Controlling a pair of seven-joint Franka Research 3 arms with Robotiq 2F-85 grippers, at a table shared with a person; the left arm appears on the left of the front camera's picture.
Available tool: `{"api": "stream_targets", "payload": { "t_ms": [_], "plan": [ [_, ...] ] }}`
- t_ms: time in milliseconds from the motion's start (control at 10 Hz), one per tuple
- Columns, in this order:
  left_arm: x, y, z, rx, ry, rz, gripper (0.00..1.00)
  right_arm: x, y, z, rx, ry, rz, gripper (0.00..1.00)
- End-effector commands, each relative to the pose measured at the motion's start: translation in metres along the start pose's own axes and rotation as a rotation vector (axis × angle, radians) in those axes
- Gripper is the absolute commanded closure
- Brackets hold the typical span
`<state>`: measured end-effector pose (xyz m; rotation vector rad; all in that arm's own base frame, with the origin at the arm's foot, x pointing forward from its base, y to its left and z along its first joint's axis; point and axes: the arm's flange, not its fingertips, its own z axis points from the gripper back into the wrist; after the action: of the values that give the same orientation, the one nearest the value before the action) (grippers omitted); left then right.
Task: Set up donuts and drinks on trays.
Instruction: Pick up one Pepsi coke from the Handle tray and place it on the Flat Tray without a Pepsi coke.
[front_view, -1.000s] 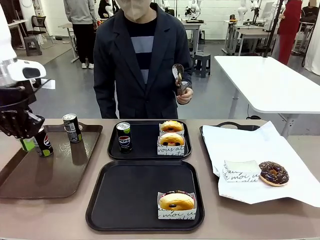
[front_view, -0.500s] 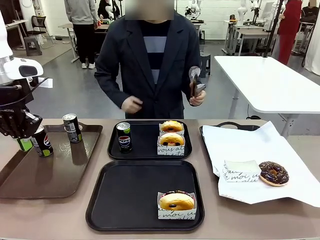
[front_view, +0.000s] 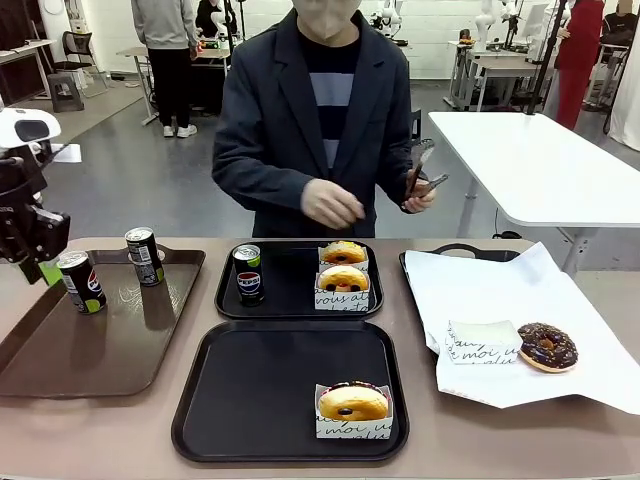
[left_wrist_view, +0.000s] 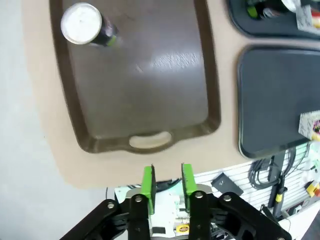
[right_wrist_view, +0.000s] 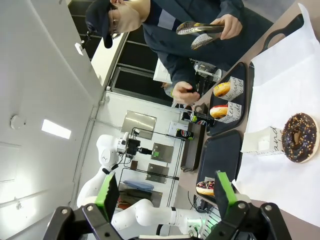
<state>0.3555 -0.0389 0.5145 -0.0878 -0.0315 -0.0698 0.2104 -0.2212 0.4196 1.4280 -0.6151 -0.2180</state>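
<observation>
One drink (front_view: 80, 282), upper left on brown tray (front_view: 100, 360), likely rigid, slick, tippable: grip mid-body. Left claw (left_wrist_view: 167, 170) slightly apart, empty; right claw (right_wrist_view: 165, 177) wide apart.

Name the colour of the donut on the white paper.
The donut is chocolate brown with sprinkles; front view.

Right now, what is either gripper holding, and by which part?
Nothing: left gripper and right gripper are empty, jaws apart; the Pepsi can beside the left one stands free on its brown tray.
</observation>
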Motion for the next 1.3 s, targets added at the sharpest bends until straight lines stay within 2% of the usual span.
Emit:
{"api": "stream_targets", "payload": {
  "t_ms": [0, 100, 200, 300, 400, 500, 600, 700, 900, 1000, 1100, 1200],
  "plan": [
    [0.028, 0.017, -0.008, -0.046, -0.020, -0.011, 0.00, 0.002, 0.000, -0.001, 0.022, -0.019, 0.018, 0.00],
    [0.039, 0.028, -0.014, -0.049, -0.030, -0.001, 0.00, 0.002, 0.000, -0.001, 0.022, -0.019, 0.018, 0.00],
    [0.049, 0.037, -0.020, -0.041, -0.040, 0.010, 0.09, 0.002, 0.000, -0.001, 0.022, -0.019, 0.018, 0.00],
    [0.057, 0.041, -0.023, -0.033, -0.038, 0.015, 0.40, 0.002, 0.000, -0.001, 0.022, -0.019, 0.018, 0.00],
    [0.061, 0.044, -0.025, -0.011, -0.052, 0.022, 0.00, 0.002, 0.000, -0.001, 0.022, -0.019, 0.018, 0.00],
    [0.063, 0.046, -0.027, -0.007, -0.068, 0.017, 0.20, 0.002, 0.000, -0.001, 0.022, -0.019, 0.018, 0.00],
    [0.061, 0.043, -0.025, 0.005, -0.105, 0.036, 0.00, 0.002, 0.000, -0.001, 0.022, -0.019, 0.018, 0.00],
    [0.060, 0.042, -0.029, -0.011, -0.046, 0.040, 0.00, 0.002, 0.000, -0.001, 0.022, -0.019, 0.018, 0.00],
    [0.060, 0.042, -0.029, -0.011, -0.046, 0.040, 0.00, 0.002, 0.000, -0.001, 0.022, -0.019, 0.018, 0.00],
    [0.062, 0.041, -0.028, -0.008, -0.061, 0.039, 0.07, 0.002, 0.000, -0.001, 0.022, -0.019, 0.018, 0.00],
    [0.070, 0.049, -0.034, -0.030, -0.047, 0.004, 0.00, 0.002, 0.000, -0.001, 0.022, -0.019, 0.018, 0.00],
    [0.078, 0.058, -0.044, -0.008, -0.095, -0.004, 0.00, 0.002, 0.000, -0.001, 0.022, -0.019, 0.018, 0.00]
  ]
}}
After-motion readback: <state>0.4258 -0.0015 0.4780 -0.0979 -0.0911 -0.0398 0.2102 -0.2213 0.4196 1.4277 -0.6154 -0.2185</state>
